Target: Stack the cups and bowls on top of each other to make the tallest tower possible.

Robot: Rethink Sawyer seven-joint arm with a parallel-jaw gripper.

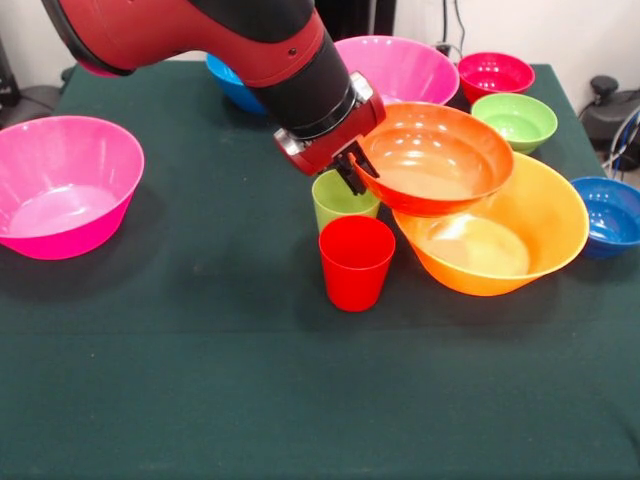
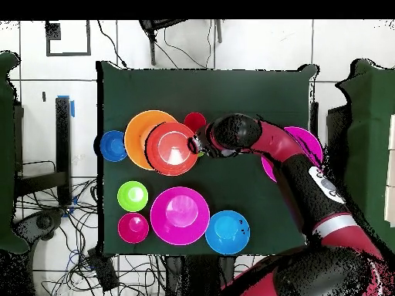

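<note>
The big orange bowl [image 1: 545, 235] sits on the table. The red-orange bowl [image 1: 437, 160] hangs tilted right above it, a bit toward the arm. The gripper [image 1: 352, 170] pinches that bowl's rim, beside the green cup [image 1: 338, 200].

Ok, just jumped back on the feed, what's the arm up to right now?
The hand grips the rim of the red-orange bowl and holds it tilted over the big orange bowl; whether the two touch is hard to tell. The red cup and lime green cup stand upright just beside them, unstacked. The other bowls sit apart around the table: two pink, a light blue, a dark blue, a green and a small magenta-red.
</note>
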